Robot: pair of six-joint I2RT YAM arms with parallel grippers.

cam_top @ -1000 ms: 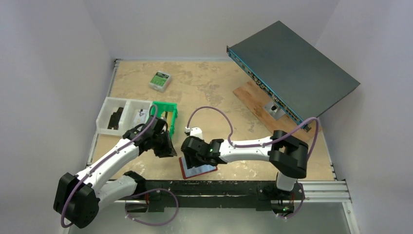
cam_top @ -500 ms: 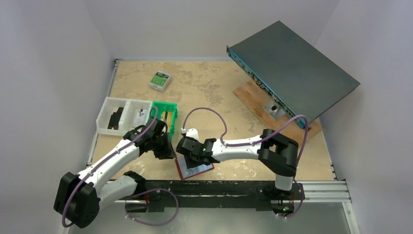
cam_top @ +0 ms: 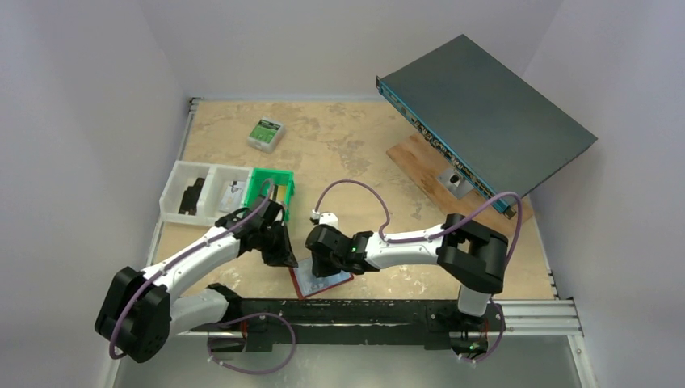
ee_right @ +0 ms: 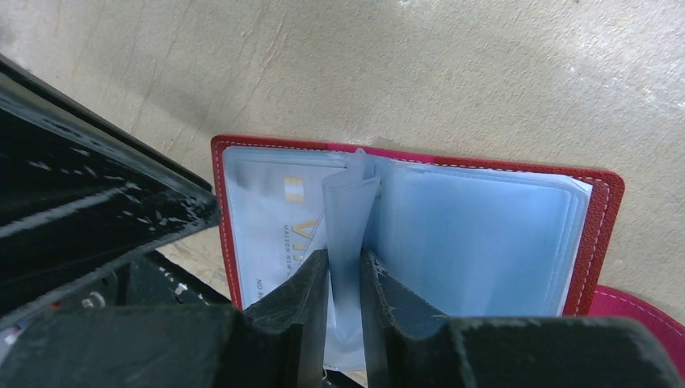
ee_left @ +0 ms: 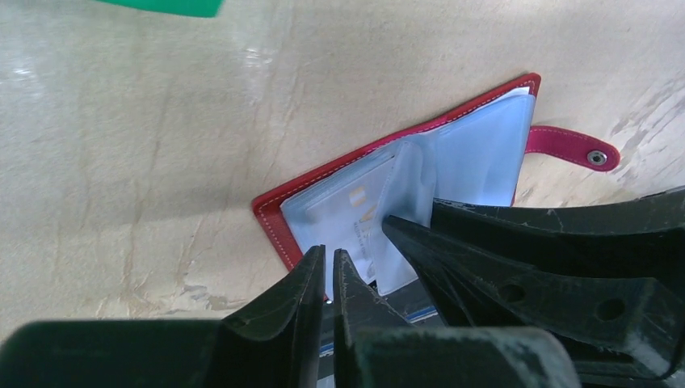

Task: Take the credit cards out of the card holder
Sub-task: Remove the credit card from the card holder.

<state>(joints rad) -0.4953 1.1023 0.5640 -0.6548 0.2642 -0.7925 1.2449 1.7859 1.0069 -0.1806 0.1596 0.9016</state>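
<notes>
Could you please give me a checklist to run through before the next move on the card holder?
1. Card holder lying open: ok.
2. Right tool pinching one clear sleeve leaf upright: ok.
3. Card exposed in the left-hand pocket: ok, but not yet out.
4. Left tool gripping a card: not ok; shut at the holder's edge, nothing visible between its fingers.
5. Clearance between the two tools: cannot tell; they are very close.

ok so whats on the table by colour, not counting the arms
red: 1, card holder
green: 2, bin, small box
clear white: 1, tray
dark grey: 1, network box
wood brown: 1, board
total: 6
</notes>
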